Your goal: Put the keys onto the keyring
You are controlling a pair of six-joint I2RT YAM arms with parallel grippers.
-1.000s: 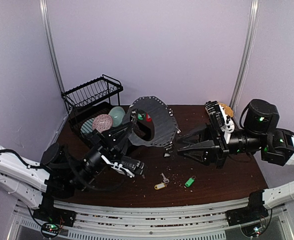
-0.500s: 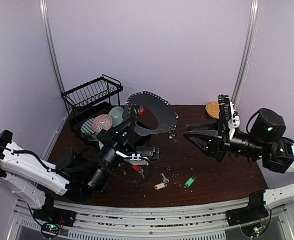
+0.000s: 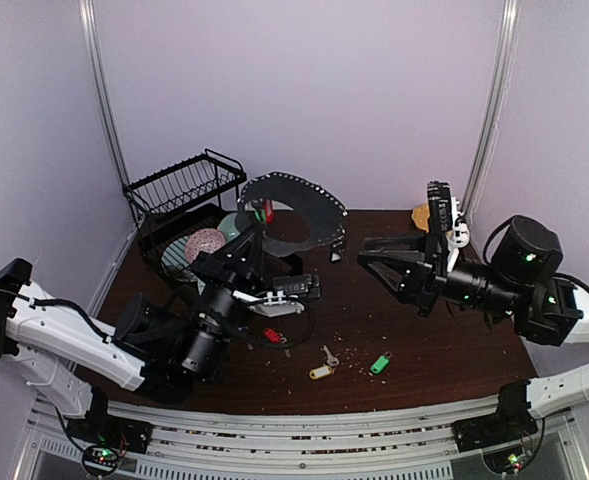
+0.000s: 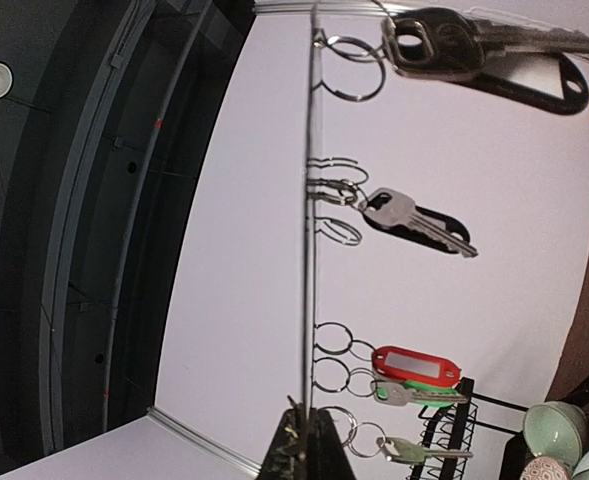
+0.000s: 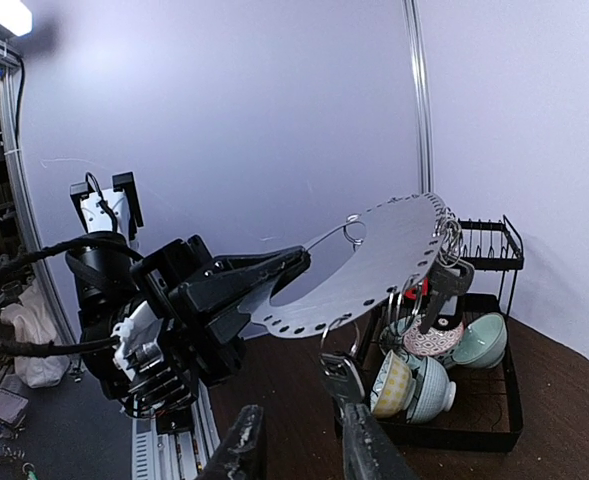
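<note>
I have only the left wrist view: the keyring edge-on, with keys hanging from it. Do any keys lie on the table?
Observer: Yes, at least two: a yellow-tagged key and a green-tagged key lie on the table, near its front edge.
Operator: Where is the right pincer?
Observer: The right pincer is in the air to the right of the keyring, pointing at it, with a gap between them.
Operator: Is it open?
Observer: Yes, in the right wrist view its jaws stand well apart.

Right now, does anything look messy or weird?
Yes. The red-tagged key, yellow-tagged key and green-tagged key lie loose on the table among scattered crumbs, off the tilted keyring.
</note>
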